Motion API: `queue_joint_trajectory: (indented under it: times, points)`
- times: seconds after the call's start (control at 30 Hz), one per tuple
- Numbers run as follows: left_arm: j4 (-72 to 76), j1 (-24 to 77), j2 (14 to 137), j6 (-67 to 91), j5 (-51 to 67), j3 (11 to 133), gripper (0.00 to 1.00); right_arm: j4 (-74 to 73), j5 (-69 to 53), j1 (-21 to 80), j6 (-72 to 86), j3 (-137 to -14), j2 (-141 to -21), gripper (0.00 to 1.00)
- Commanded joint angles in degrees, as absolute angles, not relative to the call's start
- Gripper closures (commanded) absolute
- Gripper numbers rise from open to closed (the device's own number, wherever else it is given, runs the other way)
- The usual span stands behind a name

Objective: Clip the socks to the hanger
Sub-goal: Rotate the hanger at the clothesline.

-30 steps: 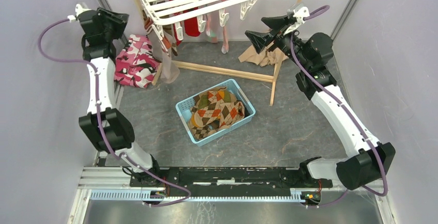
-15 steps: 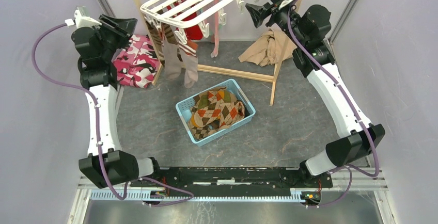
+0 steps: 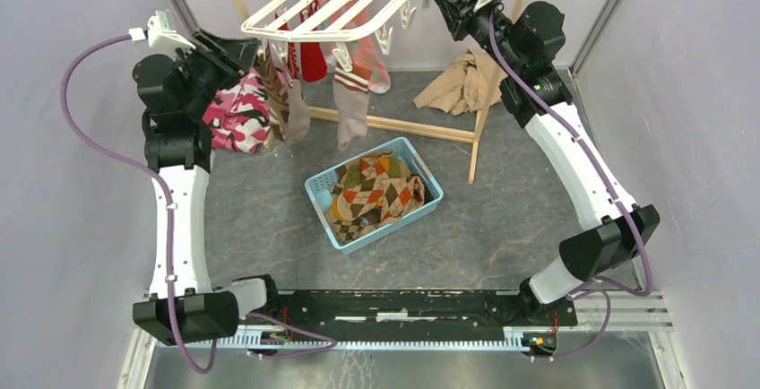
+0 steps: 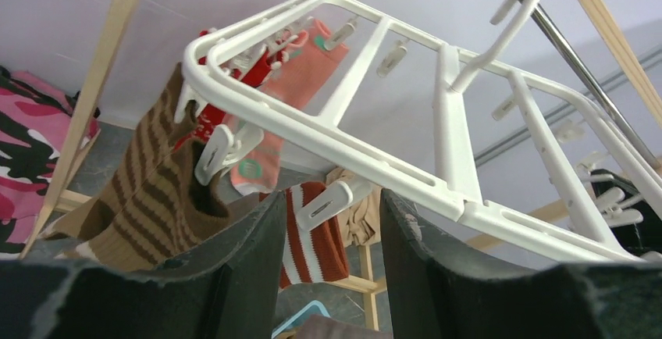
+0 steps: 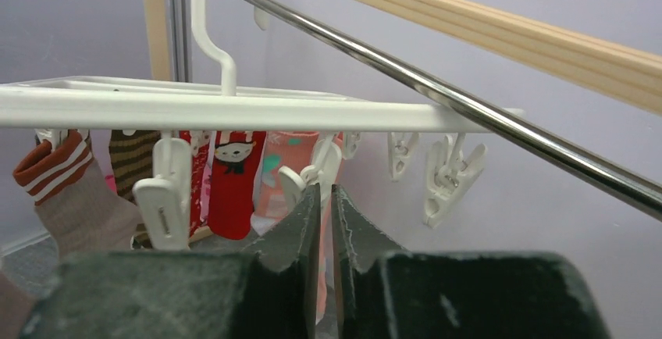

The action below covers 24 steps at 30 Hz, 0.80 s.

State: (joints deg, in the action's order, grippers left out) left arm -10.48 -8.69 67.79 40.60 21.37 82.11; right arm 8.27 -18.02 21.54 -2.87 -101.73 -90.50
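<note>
Overhead, socks [image 3: 351,111] are clipped to the hanger [image 4: 451,120]; more lie in the basket [image 3: 320,212]. Left hand [image 4: 332,202] is held partly open, empty; right hand [image 5: 324,192] nearly shut. Next, a basket sock must be fetched.

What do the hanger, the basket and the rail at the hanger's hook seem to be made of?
Hanger: glossy white plastic, apparently moulded, judging by its smooth ribs and clips. Basket: probably light-blue plastic, with slotted walls. Rail: metal, likely steel, given its mirror-like sheen.
</note>
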Motion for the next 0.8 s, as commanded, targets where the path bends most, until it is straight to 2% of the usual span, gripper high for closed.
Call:
queue_joint_trajectory:
  times: [0.0, 0.17, 0.4, 0.53, 0.77]
  points:
    - [-5.6, -7.2, 66.0, 37.1, 27.4, 81.4, 0.45, 12.1, -20.7, 21.6, -1.5, -100.0, -86.8, 0.88]
    - [3.4, -4.8, 64.1, 38.5, 37.0, 77.1, 0.45, 14.9, -26.0, 22.4, -0.1, -96.7, -84.7, 0.90]
    - [5.7, -1.2, 61.6, 38.1, 42.9, 74.3, 0.44, 14.4, -28.1, 25.6, -0.6, -97.4, -85.3, 0.89]
    - [5.8, 1.8, 61.9, 39.3, 41.8, 73.6, 0.45, 13.8, -28.4, 27.7, -1.0, -98.8, -86.2, 0.88]
    - [2.6, 8.6, 65.0, 38.7, 32.2, 75.3, 0.47, 12.4, -27.9, 31.1, -1.9, -100.5, -87.2, 0.87]
